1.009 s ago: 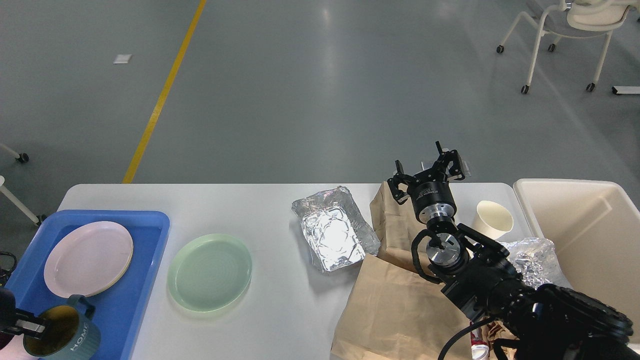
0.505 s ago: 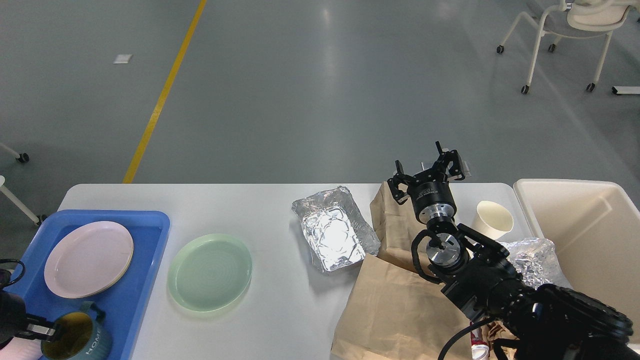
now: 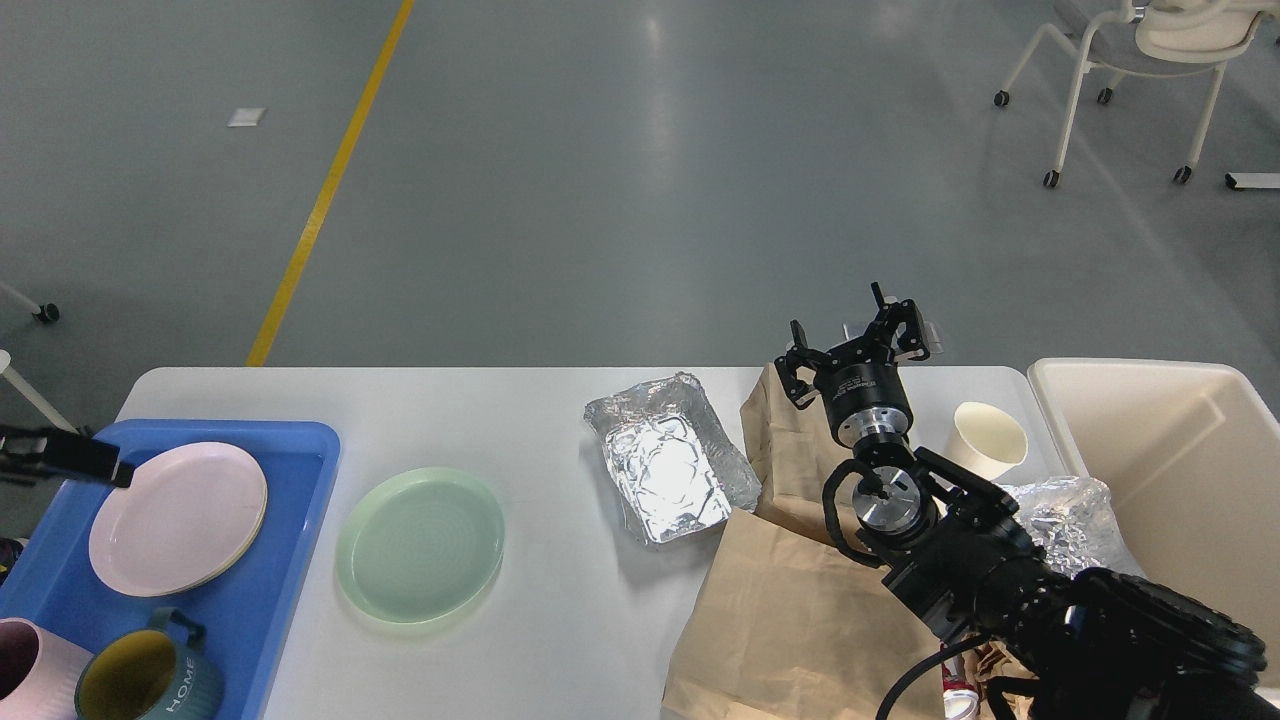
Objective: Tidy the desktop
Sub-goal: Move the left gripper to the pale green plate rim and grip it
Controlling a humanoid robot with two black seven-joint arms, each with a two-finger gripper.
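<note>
**Desktop with dishes left, paper and foil right**

Desktop fills the lower half of the head view, a white-grey top with rounded corners, its far edge against grey floor. On its left end sits a blue tray. Inside the tray lies a pink plate, and at the tray's near end stand a teal mug lettered HOME, with a yellow inside, and a pink mug just beside it, cut off by the picture's edge.

Left gripper enters at the left edge over the tray's far corner, its tip close to the pink plate's rim. Only a dark bar shows, so whether it is open or closed cannot be told; nothing is seen in it.

A green plate rests on the bare top just right of the tray. Near the middle lies a foil tray, crumpled and tilted. Right of it, brown paper bags overlap each other and touch the foil tray's corner.

Right gripper stands above the farther bag, fingers spread apart and empty. Beyond its arm sit a paper cup and crumpled foil, beside a cream bin at the right end.
</note>
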